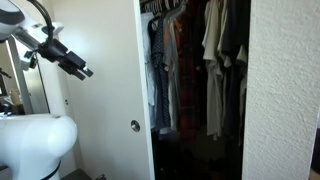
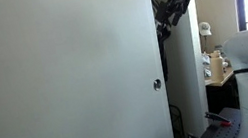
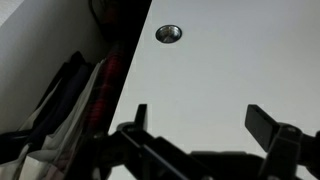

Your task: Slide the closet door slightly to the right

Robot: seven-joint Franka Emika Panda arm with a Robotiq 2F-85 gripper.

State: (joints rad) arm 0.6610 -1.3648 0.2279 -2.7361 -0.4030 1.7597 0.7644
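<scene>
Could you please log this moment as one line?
gripper open, empty | closet door partly open | pull untouched | clothes hanging inside

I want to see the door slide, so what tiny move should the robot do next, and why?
Probably lower the tool toward the small round pull on the white door. The tool is open and hangs well above the pull, seemingly clear of the door, so it has nothing to push sideways yet.

dim closet interior, bright window glare, soft focus
</scene>
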